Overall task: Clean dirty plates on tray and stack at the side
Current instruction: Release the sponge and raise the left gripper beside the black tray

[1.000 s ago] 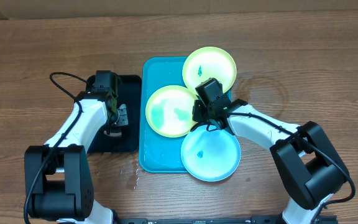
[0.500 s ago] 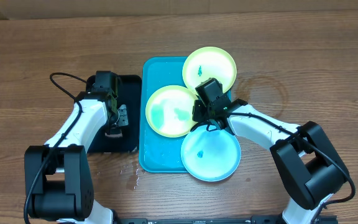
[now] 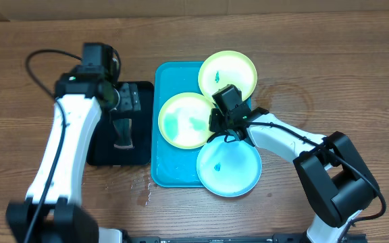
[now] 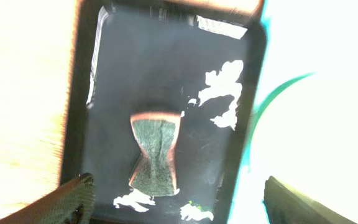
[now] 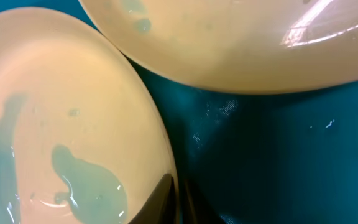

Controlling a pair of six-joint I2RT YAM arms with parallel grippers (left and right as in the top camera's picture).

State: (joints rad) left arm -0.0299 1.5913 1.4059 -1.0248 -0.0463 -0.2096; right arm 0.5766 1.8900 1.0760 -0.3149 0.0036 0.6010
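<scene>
Resting on the tray (image 3: 164, 172), all three plates are soiled and none is stacked at the side. The centre lime plate (image 3: 186, 120) lies fully inside the rim and carries broad teal smears. The upper lime plate (image 3: 235, 67) and the blue plate (image 3: 229, 169) each show one small teal mark, and each overhangs the tray's right edge onto the table (image 3: 329, 67).

The right gripper (image 5: 174, 200) sits between the three plates, at the right rim of the centre plate. Its jaws are closed to a thin slit. The wrist view does not confirm whether the rim is pinched between them.

The black tray (image 3: 140, 145) lies just beside the turquoise one on its left and holds a green scouring sponge (image 4: 156, 152), squeezed to an hourglass shape. The left gripper (image 4: 179, 190) hovers above it with jaws spread wide and holds nothing.

Assessment: the task is at an early stage. No plate appears wiped. Picking up the sponge, cleaning every plate and stacking them off the tray are all outstanding.
</scene>
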